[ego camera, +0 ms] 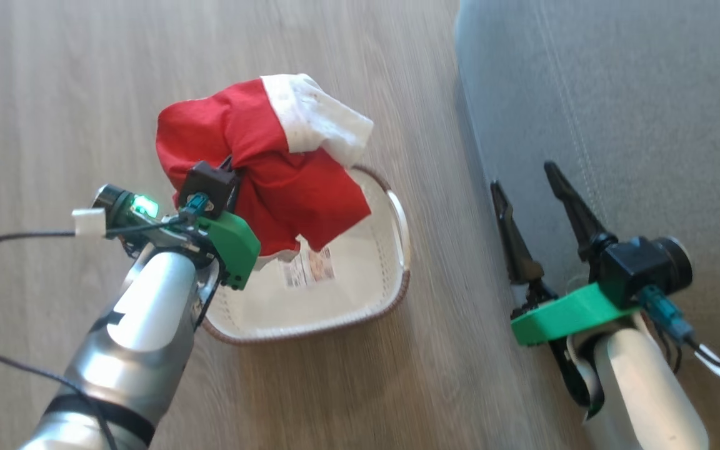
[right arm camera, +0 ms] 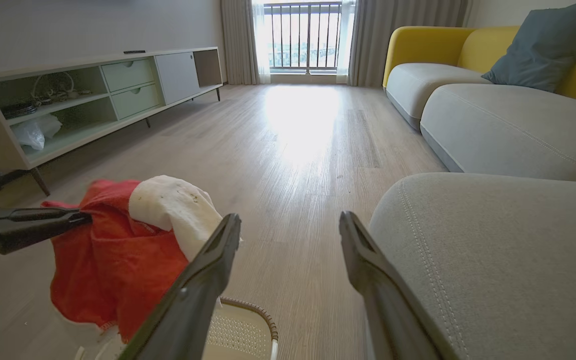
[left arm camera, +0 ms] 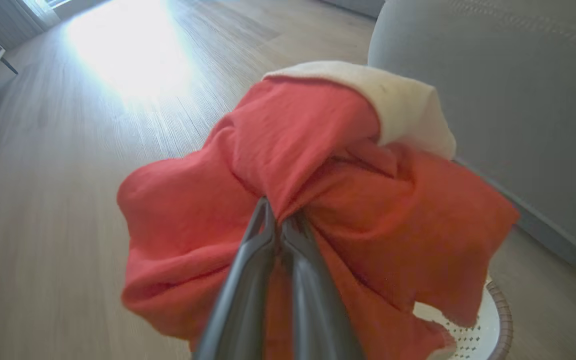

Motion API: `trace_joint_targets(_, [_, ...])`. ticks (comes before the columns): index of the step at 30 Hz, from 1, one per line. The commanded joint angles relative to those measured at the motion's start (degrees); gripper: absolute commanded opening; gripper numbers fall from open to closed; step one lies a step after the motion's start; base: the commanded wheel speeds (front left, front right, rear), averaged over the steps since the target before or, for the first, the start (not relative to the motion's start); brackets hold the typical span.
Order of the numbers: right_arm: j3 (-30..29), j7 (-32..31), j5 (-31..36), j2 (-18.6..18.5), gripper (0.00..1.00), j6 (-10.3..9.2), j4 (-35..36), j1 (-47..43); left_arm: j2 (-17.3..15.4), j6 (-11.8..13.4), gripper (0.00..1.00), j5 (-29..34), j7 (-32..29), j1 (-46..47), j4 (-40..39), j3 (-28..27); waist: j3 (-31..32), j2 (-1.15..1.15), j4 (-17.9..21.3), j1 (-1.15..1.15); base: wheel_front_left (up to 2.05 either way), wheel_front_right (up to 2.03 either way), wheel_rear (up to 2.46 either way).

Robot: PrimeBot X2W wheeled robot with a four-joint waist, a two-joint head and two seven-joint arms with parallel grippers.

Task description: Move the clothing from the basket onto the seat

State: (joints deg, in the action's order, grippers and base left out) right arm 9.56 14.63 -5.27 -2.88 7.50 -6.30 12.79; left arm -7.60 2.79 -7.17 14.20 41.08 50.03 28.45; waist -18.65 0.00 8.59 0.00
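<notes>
The clothing point(ego camera: 260, 181), a red shirt with a white sleeve, hangs bunched above the basket point(ego camera: 397, 219), lifted off its floor. My left gripper point(left arm camera: 275, 210) is shut on a fold of the red cloth point(left arm camera: 318, 165); from the right wrist view its fingers point(right arm camera: 38, 225) reach into the shirt point(right arm camera: 113, 260) from the left. The cream basket point(right arm camera: 243, 330) stands on the wooden floor, a label sticker on its bottom. The grey seat point(ego camera: 616, 94) lies to the right of the basket. Just over the seat's near edge point(right arm camera: 493, 250), my right gripper point(ego camera: 521, 175) is open and holds nothing.
A long low cabinet point(right arm camera: 93, 100) with shelves and drawers runs along the left wall. Further grey cushions with yellow backs and a blue-grey pillow point(right arm camera: 543, 45) continue beyond the seat. Wooden floor point(right arm camera: 298, 140) stretches to a curtained balcony door.
</notes>
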Motion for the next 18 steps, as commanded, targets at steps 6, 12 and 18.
trace_joint_targets(6, [0.89,0.37,0.6,0.01,1.0,-0.01,0.4,-2.55,-1.56,1.72,0.0,-1.62,0.79,-3.25,-11.63,-5.45,9.16,0.0,-3.1,0.0,0.0,0.0,0.0])
trace_joint_targets(12, [0.7,0.37,0.66,0.01,1.0,-0.01,-0.16,-4.74,-0.86,2.88,0.0,-2.67,0.79,-8.02,-23.88,-10.39,14.06,0.0,-3.7,0.0,0.0,0.0,0.0])
trace_joint_targets(18, [0.74,0.37,1.02,0.01,1.0,-0.01,-0.63,-6.39,0.56,2.92,0.0,-3.43,0.79,-11.88,-33.33,-14.72,17.06,0.0,-4.32,0.0,0.0,0.0,0.0])
